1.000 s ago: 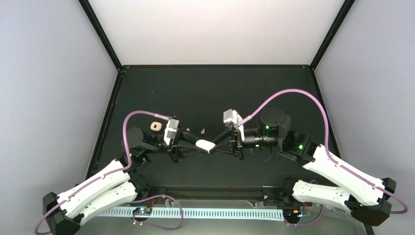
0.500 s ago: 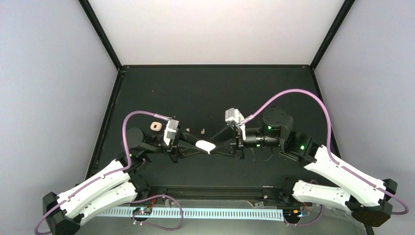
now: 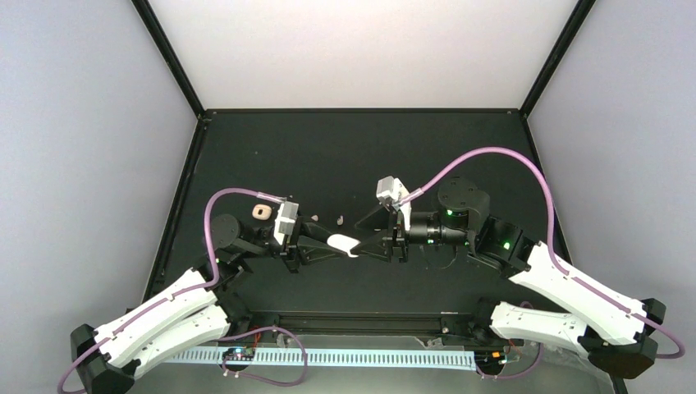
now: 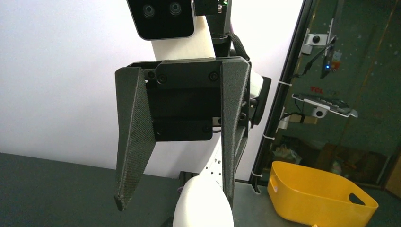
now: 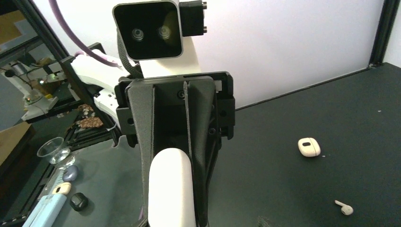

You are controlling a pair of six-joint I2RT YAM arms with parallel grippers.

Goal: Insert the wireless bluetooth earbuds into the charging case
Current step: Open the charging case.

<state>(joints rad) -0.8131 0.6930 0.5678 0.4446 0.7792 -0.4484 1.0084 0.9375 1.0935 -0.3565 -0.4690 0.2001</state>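
A white charging case (image 3: 343,244) hangs above the mat between my two grippers. My left gripper (image 3: 335,245) is shut on it; the right wrist view shows its fingers (image 5: 144,142) pressed on both sides of the case (image 5: 170,189). My right gripper (image 3: 363,237) is open, with one finger on each side of the case's other end. In the left wrist view its fingers (image 4: 132,142) stand wide apart, the case (image 4: 203,203) beside one of them. Two tiny pale earbuds (image 3: 316,217) (image 3: 339,219) lie on the mat behind the grippers. One white earbud (image 5: 346,208) shows in the right wrist view.
A small beige case (image 3: 261,212) lies on the mat by the left wrist and also shows in the right wrist view (image 5: 309,147). A yellow tub (image 4: 321,189) and a plastic cup (image 5: 49,150) stand off the table. Black frame posts edge the mat.
My right gripper has opened its fingers around the case's end. The left gripper and the case have shifted slightly.
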